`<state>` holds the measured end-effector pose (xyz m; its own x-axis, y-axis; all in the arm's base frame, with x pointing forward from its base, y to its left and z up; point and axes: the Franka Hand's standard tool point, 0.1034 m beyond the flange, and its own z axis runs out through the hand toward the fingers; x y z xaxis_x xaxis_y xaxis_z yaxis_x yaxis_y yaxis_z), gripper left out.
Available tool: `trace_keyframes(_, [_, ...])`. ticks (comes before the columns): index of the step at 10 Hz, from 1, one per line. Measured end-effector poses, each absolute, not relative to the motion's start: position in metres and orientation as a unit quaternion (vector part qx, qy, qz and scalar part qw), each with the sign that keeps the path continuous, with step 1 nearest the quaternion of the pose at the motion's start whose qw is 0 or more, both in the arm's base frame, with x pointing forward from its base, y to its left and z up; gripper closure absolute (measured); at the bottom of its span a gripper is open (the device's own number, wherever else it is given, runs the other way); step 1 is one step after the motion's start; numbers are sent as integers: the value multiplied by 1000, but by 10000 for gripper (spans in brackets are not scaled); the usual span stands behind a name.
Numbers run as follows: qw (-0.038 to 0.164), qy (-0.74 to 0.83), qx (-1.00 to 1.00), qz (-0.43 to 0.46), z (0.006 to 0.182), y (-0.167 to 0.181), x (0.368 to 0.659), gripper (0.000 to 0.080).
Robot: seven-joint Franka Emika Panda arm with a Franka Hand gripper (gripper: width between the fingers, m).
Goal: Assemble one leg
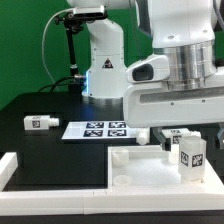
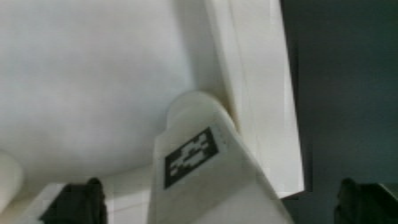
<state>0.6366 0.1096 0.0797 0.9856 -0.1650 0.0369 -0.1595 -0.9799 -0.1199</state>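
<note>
A white leg [image 1: 192,153] with a black-and-white tag stands upright at the near right corner of the large white panel [image 1: 60,176]. My gripper [image 1: 187,124] hangs just above it, open, with a finger on each side of the leg. In the wrist view the leg [image 2: 199,150] rises between the two dark fingertips [image 2: 80,203], which stand well apart from it, so my gripper [image 2: 222,206] holds nothing. The leg stands next to the panel's raised rim [image 2: 253,60]. Its foot is hidden.
Another tagged leg [image 1: 38,122] lies on the black table at the exterior view's left. A further one [image 1: 177,138] lies just behind the upright leg. The marker board [image 1: 100,129] lies mid-table before the robot base [image 1: 100,60].
</note>
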Motion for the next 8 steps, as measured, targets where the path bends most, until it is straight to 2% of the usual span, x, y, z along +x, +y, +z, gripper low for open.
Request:
trace_keyframes(1, [35, -73, -996, -28, 78, 104, 639, 151])
trace_keyframes(3, [31, -88, -995, -27, 79, 105, 641, 151])
trace_keyframes(4, [31, -89, -995, -27, 78, 105, 641, 238])
trace_keyframes(5, [33, -67, -997, -26, 78, 105, 641, 238])
trace_keyframes(6, [34, -21, -999, -25, 78, 106, 641, 443])
trace_keyframes(7, [34, 6, -999, -24, 78, 106, 641, 443])
trace_keyframes(8, [36, 38, -998, -23, 78, 106, 641, 514])
